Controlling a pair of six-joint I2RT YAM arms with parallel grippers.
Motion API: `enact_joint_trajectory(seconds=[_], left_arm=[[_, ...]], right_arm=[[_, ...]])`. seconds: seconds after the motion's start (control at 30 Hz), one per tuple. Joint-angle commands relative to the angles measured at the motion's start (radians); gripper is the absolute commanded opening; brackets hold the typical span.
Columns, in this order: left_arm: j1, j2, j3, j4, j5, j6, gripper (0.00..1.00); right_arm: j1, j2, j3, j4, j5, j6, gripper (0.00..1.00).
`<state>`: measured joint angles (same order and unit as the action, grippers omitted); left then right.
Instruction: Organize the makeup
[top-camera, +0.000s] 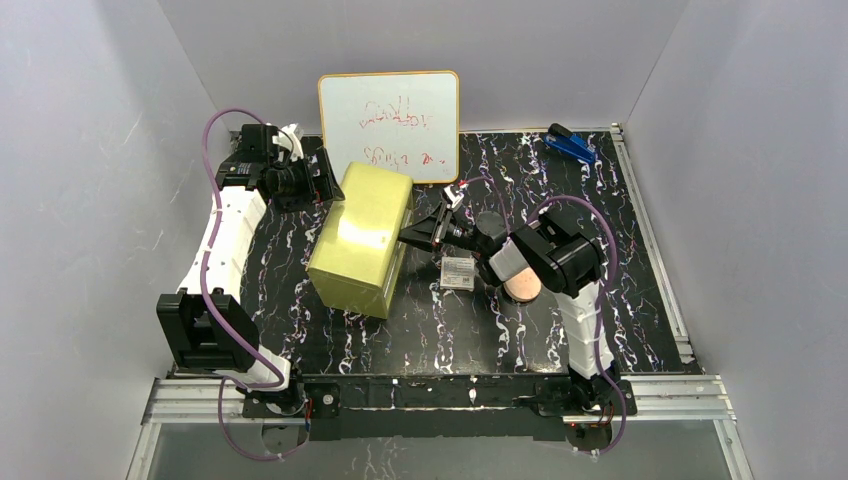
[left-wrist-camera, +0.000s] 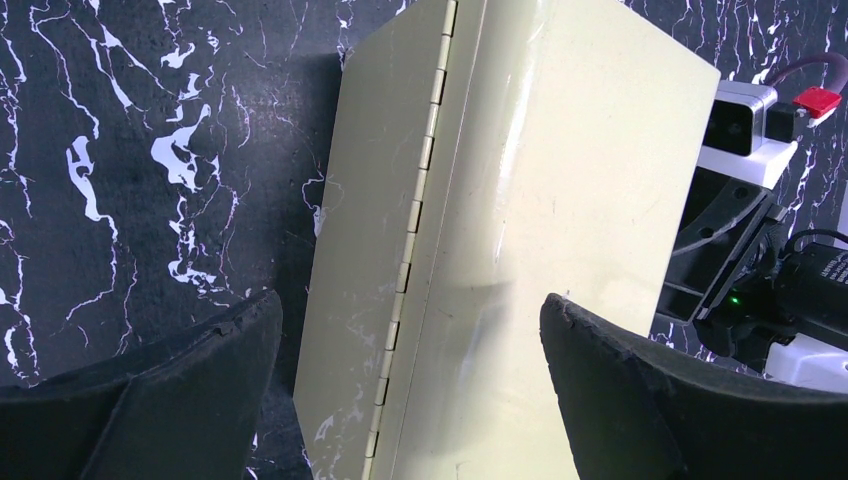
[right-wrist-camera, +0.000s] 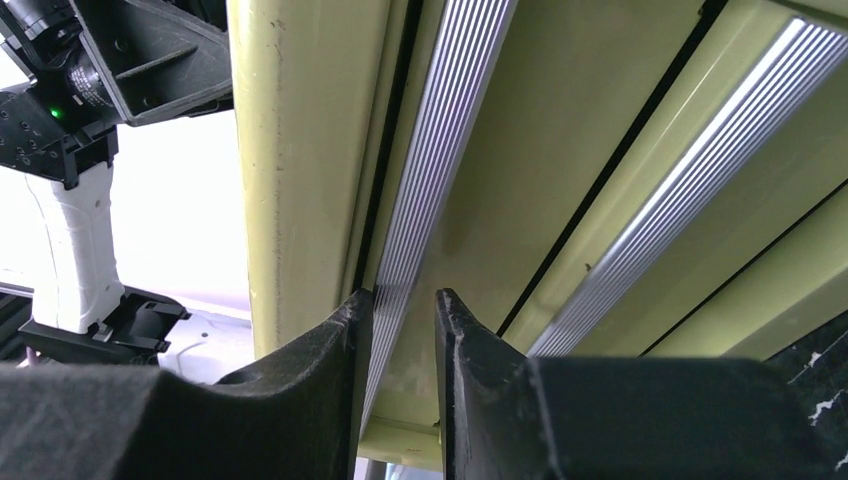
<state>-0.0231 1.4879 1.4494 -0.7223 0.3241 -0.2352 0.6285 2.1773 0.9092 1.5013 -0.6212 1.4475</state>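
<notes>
A yellow-green drawer box (top-camera: 362, 235) stands on the left part of the table. My left gripper (top-camera: 325, 178) is open at the box's back upper corner, its jaws wide over the hinged side (left-wrist-camera: 520, 200), touching nothing. My right gripper (top-camera: 405, 238) is at the box's front, its jaws part open at a ribbed silver drawer handle (right-wrist-camera: 430, 180). A whitish printed packet (top-camera: 458, 272) lies on the table under the right arm. A pinkish-tan disc (top-camera: 522, 288) lies beside it, partly covered by the arm. The second disc and the dark-red stick are out of view.
A whiteboard (top-camera: 390, 125) leans at the back behind the box. A blue stapler-like object (top-camera: 570, 145) lies at the back right corner. The black marbled mat (top-camera: 640, 260) has metal rails along its right and near edges.
</notes>
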Motion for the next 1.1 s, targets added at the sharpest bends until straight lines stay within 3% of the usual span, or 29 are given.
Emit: enact_joint_trajectory(seconds=[0.0,0.2,0.33,0.5,0.67,0.83,1.07], left_arm=[[0.002,-0.049,-0.008,-0.015,0.015,0.013,0.98],[0.002,-0.049,-0.013,-0.012,0.021,0.011,0.98],[0.002,-0.049,-0.02,-0.008,0.029,0.01,0.98],[0.002,-0.049,-0.035,-0.004,0.04,0.007,0.98],[0.002,-0.055,-0.045,0.001,0.052,0.0,0.98],[0.002,-0.057,-0.067,0.011,0.08,-0.011,0.98],[0.002,-0.05,-0.084,0.015,0.076,-0.005,0.98]], right_arm=[[0.012,0.034,0.034,0.062,0.017,0.008,0.33],[0.015,0.047,0.044,0.079,0.022,0.019,0.26],[0.022,0.076,0.066,0.112,0.024,0.048,0.41],[0.045,0.146,0.116,0.18,0.041,0.11,0.43],[0.065,0.206,0.156,0.275,0.069,0.175,0.28],[0.068,0.219,0.163,0.301,0.068,0.194,0.01],[0.062,0.184,0.126,0.297,0.058,0.186,0.01]])
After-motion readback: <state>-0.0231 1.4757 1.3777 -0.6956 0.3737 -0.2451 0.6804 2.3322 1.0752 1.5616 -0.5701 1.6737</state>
